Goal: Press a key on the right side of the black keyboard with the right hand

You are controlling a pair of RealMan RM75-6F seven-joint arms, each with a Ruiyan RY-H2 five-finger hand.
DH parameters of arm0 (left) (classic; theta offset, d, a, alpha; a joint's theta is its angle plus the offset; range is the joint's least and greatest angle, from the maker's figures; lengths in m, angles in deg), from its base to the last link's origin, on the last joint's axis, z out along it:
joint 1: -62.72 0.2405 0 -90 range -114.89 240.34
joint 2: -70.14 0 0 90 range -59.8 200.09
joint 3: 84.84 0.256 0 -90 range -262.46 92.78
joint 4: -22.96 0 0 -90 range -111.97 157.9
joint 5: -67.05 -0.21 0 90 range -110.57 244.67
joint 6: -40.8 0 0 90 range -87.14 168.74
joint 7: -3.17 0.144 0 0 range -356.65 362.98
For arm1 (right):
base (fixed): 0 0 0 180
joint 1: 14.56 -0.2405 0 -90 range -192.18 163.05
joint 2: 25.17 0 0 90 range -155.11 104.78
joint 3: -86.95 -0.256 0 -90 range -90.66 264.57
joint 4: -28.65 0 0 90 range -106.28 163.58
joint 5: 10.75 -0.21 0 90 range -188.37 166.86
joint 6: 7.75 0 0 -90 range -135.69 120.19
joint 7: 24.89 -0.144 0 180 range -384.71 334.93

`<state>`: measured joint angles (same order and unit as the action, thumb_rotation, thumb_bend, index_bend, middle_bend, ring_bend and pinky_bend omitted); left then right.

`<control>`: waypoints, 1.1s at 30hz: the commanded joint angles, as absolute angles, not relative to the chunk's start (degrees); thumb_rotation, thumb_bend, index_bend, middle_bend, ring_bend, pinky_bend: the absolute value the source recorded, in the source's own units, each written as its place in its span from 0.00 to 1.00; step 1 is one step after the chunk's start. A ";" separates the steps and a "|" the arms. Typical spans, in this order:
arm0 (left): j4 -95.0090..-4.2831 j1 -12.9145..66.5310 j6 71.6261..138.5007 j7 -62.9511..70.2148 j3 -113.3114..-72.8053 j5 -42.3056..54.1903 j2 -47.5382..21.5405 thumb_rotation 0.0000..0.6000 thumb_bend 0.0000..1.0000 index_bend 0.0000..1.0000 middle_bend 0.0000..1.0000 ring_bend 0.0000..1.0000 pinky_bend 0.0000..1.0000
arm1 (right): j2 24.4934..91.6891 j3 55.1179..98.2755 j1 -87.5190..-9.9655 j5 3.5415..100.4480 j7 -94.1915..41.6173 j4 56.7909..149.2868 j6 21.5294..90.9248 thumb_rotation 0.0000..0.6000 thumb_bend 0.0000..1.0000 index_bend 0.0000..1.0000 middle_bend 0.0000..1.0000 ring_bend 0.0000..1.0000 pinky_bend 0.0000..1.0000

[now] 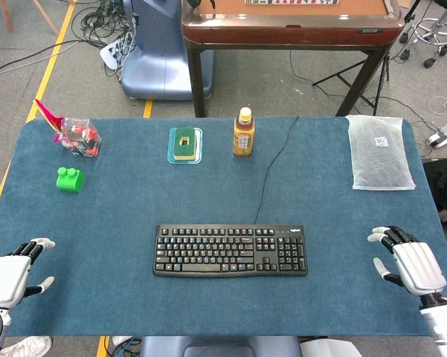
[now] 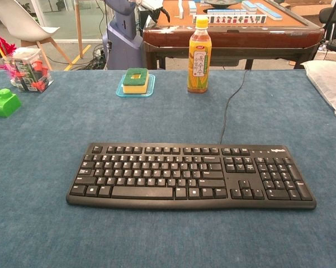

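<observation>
The black keyboard (image 1: 231, 251) lies flat in the middle of the blue table, its cable running to the far edge; in the chest view the keyboard (image 2: 190, 176) fills the centre, number pad at its right end. My right hand (image 1: 406, 262) hovers above the table near its right edge, palm down, fingers apart, well to the right of the keyboard and touching nothing. My left hand (image 1: 13, 274) hovers above the near left corner, fingers spread and empty. Neither hand shows in the chest view.
An orange drink bottle (image 1: 243, 132) and a green sponge in a tray (image 1: 185, 145) stand behind the keyboard. A green block (image 1: 70, 179) and a clear box of small items (image 1: 80, 136) are far left. A white plastic bag (image 1: 379, 151) lies far right.
</observation>
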<state>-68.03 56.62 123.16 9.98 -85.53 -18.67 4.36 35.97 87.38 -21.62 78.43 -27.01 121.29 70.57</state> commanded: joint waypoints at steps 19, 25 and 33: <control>-68.04 56.96 122.96 8.80 -85.66 -17.62 4.85 1.00 0.12 0.32 0.31 0.33 0.55 | 36.20 86.93 -23.92 80.33 -26.62 122.69 69.08 1.00 0.41 0.36 0.40 0.36 0.63; -66.21 57.02 124.18 10.76 -86.35 -17.51 3.29 1.00 0.12 0.33 0.32 0.33 0.55 | 34.72 84.82 -29.05 82.16 -18.66 128.27 64.59 1.00 0.41 0.36 0.64 0.60 0.87; -63.93 56.83 123.91 9.95 -86.34 -17.68 1.95 1.00 0.12 0.34 0.34 0.34 0.55 | 37.45 82.84 -34.89 81.53 -9.52 131.16 57.94 1.00 0.45 0.36 0.90 0.85 1.00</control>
<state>-63.98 56.85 123.94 9.98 -86.35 -17.71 1.99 36.41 83.51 -33.43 81.74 -11.15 130.33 59.49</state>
